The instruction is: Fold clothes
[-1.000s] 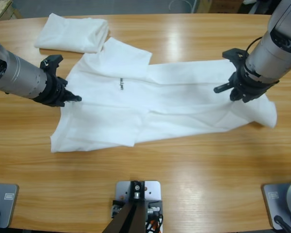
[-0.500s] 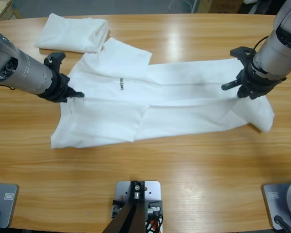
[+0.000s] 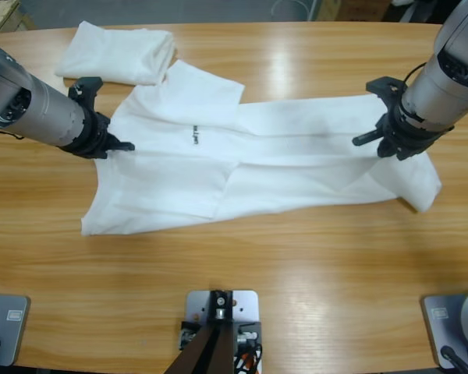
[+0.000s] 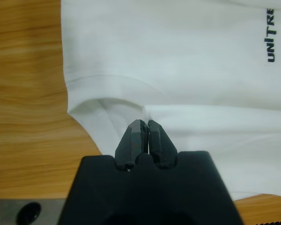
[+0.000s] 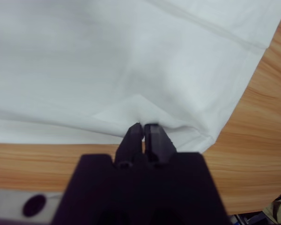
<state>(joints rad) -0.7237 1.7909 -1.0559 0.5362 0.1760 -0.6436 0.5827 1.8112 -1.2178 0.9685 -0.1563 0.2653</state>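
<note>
a robot lab: two arms at a long wooden table (image 3: 296, 257), with a camera rig.

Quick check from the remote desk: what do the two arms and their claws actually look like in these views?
Both arms are silver-grey cylinders ending in black wrist housings. The left claw and right claw each have two slim black jaws rising from a blocky matte-black body, as both wrist views show. A thin black cable loops beside the right arm's wrist. Darker ring seams cross the silver shells. No markings can be read on either arm.

A T-shirt (image 3: 257, 167) lies spread across the table (image 3: 296, 273); a folded T-shirt (image 3: 117, 53) sits behind its left end, apparently just touching it.
</note>
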